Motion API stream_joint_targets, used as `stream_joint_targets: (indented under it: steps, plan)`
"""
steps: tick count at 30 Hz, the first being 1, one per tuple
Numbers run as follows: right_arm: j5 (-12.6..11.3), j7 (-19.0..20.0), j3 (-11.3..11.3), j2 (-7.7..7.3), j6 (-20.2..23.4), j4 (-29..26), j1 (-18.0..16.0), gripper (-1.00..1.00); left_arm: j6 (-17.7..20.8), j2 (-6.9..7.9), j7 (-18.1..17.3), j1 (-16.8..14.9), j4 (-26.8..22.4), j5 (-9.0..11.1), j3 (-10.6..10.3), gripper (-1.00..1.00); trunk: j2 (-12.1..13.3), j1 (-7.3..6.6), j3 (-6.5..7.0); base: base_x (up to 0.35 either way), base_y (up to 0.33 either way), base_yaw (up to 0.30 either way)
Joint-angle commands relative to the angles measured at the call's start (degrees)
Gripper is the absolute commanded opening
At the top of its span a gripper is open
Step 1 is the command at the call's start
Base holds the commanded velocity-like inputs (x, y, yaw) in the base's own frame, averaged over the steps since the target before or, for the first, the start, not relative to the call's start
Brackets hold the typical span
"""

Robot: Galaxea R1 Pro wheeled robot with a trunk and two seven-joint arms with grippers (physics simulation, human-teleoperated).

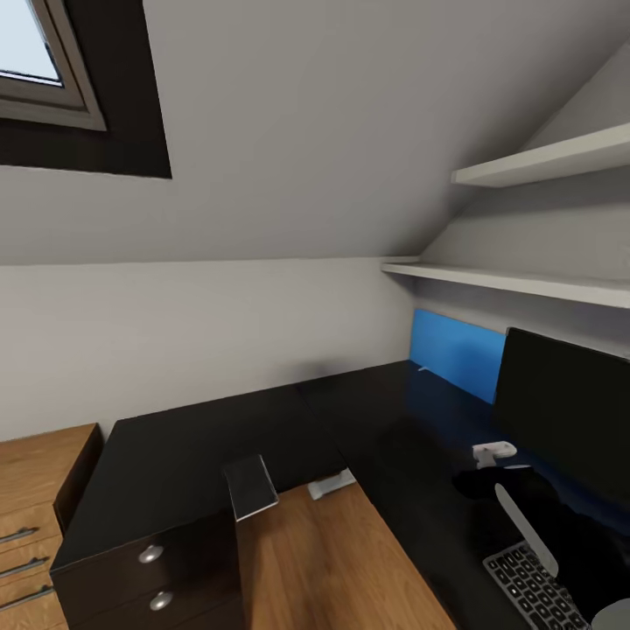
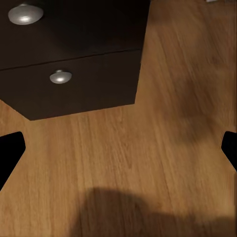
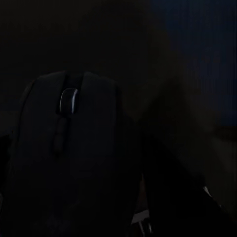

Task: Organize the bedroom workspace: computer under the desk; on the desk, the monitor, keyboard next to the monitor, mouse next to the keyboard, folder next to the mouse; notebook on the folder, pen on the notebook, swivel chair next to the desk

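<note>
Head view: your right arm reaches over the desk (image 1: pixel 219 437) between monitor (image 1: pixel 569 420) and keyboard (image 1: pixel 534 586), prob. to set the mouse beside the keys; grip state can't tell.
L wrist: left gripper (image 2: pixel 118 148) spread wide, idle over wood floor (image 2: pixel 163 138) by the drawers (image 2: pixel 74 64).
R wrist: mouse (image 3: pixel 69 148) close up, dark; held or not, can't tell.
</note>
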Motion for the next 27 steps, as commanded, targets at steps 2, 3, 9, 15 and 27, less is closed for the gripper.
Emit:
stream_joint_targets:
  steps: [2, 3, 9, 15, 27]
  plan:
    - [-0.26, -0.65, 0.20, 0.62, -0.03, 0.10, -0.07, -1.00, -0.30, 0.05, 0.41, -0.05, -0.06, 0.63, -0.27, 1.00, -0.05, 0.00, -0.04, 0.000, 0.000, -0.114]
    - [-0.09, -0.65, 0.19, 1.12, -1.26, 1.20, -0.07, -1.00, -0.30, 0.05, 0.41, -0.06, -0.19, 0.65, -0.19, 1.00, -0.05, 0.00, -0.03, 0.000, 0.000, -0.052]
    - [2.02, -0.65, 0.17, 2.38, -7.56, 10.86, -0.74, -1.00, -0.34, 0.05, 0.44, -0.04, -0.67, 0.67, -0.08, 1.00, -0.05, 0.00, 0.00, 0.000, 0.000, -0.019]
    - [5.24, -0.51, 0.12, 3.14, -14.39, 23.33, -4.84, -1.00, -0.37, 0.06, 0.42, -0.05, -0.75, 0.67, -0.07, 1.00, -0.05, 0.00, 0.00, 0.000, 0.000, -0.001]
    - [5.88, -0.01, 0.19, 3.49, -19.15, 33.93, -8.90, -1.00, -0.32, 0.05, 0.38, -0.05, -1.41, 0.76, -0.08, 1.00, -0.05, 0.00, 0.00, 0.000, 0.000, 0.000]
